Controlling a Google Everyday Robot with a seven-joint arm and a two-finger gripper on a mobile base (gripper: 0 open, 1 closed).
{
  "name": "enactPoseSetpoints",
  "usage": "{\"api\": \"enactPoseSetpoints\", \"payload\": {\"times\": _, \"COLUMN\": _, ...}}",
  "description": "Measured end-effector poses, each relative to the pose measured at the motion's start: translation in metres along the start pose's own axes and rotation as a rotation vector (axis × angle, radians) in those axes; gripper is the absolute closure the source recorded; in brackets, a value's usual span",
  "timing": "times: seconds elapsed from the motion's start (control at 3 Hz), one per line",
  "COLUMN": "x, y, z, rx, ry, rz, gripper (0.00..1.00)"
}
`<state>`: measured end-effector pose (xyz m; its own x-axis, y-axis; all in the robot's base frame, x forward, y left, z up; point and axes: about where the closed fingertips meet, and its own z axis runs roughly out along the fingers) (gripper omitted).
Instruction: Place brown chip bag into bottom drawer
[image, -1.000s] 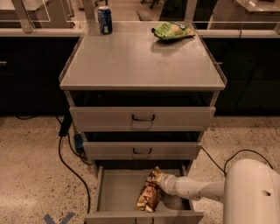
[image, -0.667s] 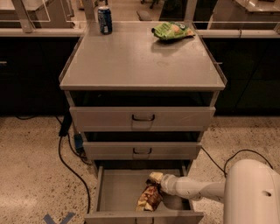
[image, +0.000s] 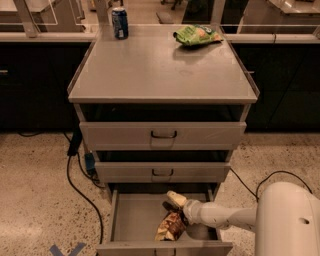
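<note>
Lying inside the pulled-out grey metal bottom drawer (image: 132, 217), right of centre, we see one crumpled dark-brown foil chip bag (image: 170, 227). Its long axis runs roughly front to back, far end toward the white arm's gripper (image: 181, 206), which sits at that end inside the drawer; it is open. We count three drawers. On the grey cabinet top (image: 160, 70) are one bright green chip bag (image: 196, 35) and one blue can (image: 119, 23).
</note>
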<state>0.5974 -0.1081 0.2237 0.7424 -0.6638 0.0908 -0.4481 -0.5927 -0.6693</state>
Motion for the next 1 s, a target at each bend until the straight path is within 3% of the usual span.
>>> {"api": "enactPoseSetpoints", "payload": {"times": 0.33, "x": 0.002, "y": -0.009, "z": -0.014, "rx": 0.002, "ry": -0.014, "rz": -0.027, "gripper": 0.00}}
{"api": "enactPoseSetpoints", "payload": {"times": 1.0, "x": 0.032, "y": -0.031, "z": -0.076, "rx": 0.004, "ry": 0.004, "rz": -0.038, "gripper": 0.00}}
